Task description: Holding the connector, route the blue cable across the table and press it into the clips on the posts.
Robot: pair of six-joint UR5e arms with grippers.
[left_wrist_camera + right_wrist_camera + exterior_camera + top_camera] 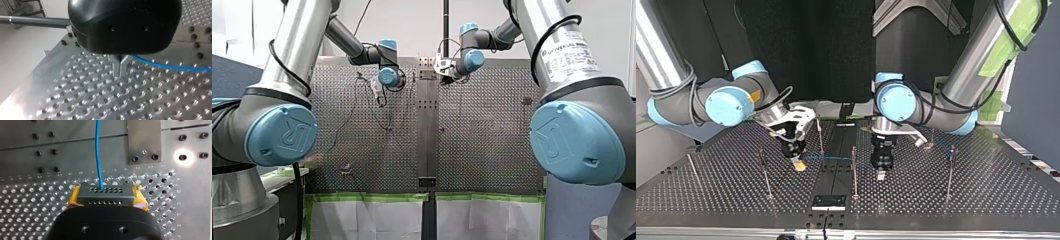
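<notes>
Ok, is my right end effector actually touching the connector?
Touching. The right wrist view shows the yellow pads of the right end effector pressed against both ends of the grey connector, with no gap.

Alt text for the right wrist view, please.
My right gripper clamps a grey connector, with two rows of holes, between yellow pads. A blue cable leaves its far row and runs straight ahead over the perforated table.

Robotics lab, test cell. Perforated metal tabletop (986, 190), hole rows lettered, thin posts (854, 170) standing in it. Industrial arms, my left arm (970, 56) and my right arm (661, 55), blue joint caps, cabling. Dark backdrop (806, 50); green tape (367, 197) at tabletop edge.
</notes>
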